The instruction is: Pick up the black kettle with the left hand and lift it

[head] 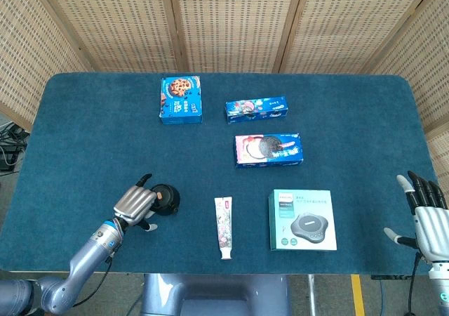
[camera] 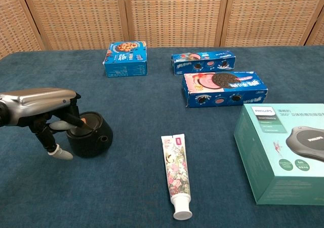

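At the near left of the desk (head: 84,133), the left hand (head: 133,203) sits over the kettle (camera: 91,136), its fingers (camera: 65,122) curled down across the lid and handle so that they grip the top of it. One finger points down at the kettle's left side, its pale tip just above the blue cloth. The kettle is black, with an orange button on its lid, and stands upright; whether its base touches the cloth or is just clear of it cannot be told. The silver forearm reaches in from the near left edge.

Far from the kettle, toward the back of the desk, lies a blue cookie box (head: 181,99). To the right of the kettle, near the front edge, a toothpaste tube (head: 223,226) lies lengthwise with its white cap toward the near side. Further back and right, a slim blue biscuit box (head: 257,108) lies near the back, and a larger sandwich-cookie box (head: 269,149) lies just nearer than it. Right of the tube stands a teal Philips box (head: 302,220) printed with a round grey device.

At the near right corner, off the desk's edge, the right hand (head: 425,214) is held level with its dark fingers (head: 421,187) spread apart, holding nothing.
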Available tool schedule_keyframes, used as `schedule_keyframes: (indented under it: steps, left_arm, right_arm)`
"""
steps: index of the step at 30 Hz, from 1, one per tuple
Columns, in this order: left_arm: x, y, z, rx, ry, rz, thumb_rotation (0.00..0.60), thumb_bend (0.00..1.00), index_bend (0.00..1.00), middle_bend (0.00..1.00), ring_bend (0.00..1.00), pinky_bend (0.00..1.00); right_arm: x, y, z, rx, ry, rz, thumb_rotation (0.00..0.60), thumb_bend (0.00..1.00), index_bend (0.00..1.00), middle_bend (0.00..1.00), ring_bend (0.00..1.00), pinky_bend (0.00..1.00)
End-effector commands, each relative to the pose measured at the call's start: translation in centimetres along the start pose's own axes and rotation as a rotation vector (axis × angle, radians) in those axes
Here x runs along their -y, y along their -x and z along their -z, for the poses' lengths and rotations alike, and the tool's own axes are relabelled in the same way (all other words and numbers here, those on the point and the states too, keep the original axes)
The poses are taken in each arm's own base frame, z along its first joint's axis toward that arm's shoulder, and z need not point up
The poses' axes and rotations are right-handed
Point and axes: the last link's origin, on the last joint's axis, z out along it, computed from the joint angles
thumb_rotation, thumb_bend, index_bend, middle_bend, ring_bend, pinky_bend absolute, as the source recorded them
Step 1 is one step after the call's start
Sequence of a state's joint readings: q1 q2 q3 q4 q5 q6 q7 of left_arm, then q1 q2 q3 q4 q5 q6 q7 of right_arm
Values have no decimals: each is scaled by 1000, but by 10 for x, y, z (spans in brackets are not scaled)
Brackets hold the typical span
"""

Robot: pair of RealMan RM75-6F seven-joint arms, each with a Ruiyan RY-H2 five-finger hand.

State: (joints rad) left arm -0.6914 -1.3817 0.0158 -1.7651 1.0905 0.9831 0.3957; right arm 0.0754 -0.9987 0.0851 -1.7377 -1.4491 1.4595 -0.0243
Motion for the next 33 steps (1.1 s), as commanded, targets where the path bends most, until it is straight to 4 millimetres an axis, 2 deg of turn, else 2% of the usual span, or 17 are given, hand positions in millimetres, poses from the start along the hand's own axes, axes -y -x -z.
schedule_keyframes:
  steps: [1, 4, 14, 16, 20, 22, 25, 30, 31, 33]
  left_arm:
    - [7, -1, 2, -23, 32, -30, 556, 0, 1000, 1000, 719, 0]
    - [9, -5, 4, -12, 45, -24, 524, 0, 1000, 1000, 739, 0]
    - [17, -17, 12, -9, 35, -14, 513, 0, 1000, 1000, 795, 0]
    - [20, -21, 14, -12, 26, -19, 460, 0, 1000, 1000, 812, 0]
    - [26, -33, 19, -39, -9, -55, 280, 0, 1000, 1000, 838, 0]
    - [26, -39, 23, -43, -24, -28, 229, 0, 1000, 1000, 845, 0]
    - [23, -45, 29, -13, -39, 98, 216, 0, 1000, 1000, 850, 0]
    - [20, -52, 34, -11, -28, 133, 225, 7, 1000, 1000, 859, 0]
    - [20, -52, 34, -12, -25, 135, 225, 54, 1000, 1000, 860, 0]
    - [20, -52, 35, -7, -24, 144, 226, 256, 1000, 1000, 860, 0]
  right_arm:
    - [0, 0, 0, 0, 0, 0, 600, 0, 0, 0, 0, 0]
    - [1, 0, 0, -1, -3, 1, 600, 0, 0, 0, 0, 0]
    - [3, 1, 1, 0, -8, 4, 600, 0, 0, 0, 0, 0]
    - [3, 1, 2, 0, -7, 4, 600, 0, 0, 0, 0, 0]
    - [3, 1, 2, 0, -8, 5, 600, 0, 0, 0, 0, 0]
    - [4, 1, 2, 1, -10, 3, 600, 0, 0, 0, 0, 0]
    - [5, 1, 2, 2, -13, 2, 600, 0, 0, 0, 0, 0]
    - [6, 0, 3, 0, -18, 3, 600, 0, 0, 0, 0, 0]
    - [6, 0, 4, -1, -18, 3, 600, 0, 0, 0, 0, 0]
    - [6, 0, 4, 0, -17, 3, 600, 0, 0, 0, 0, 0]
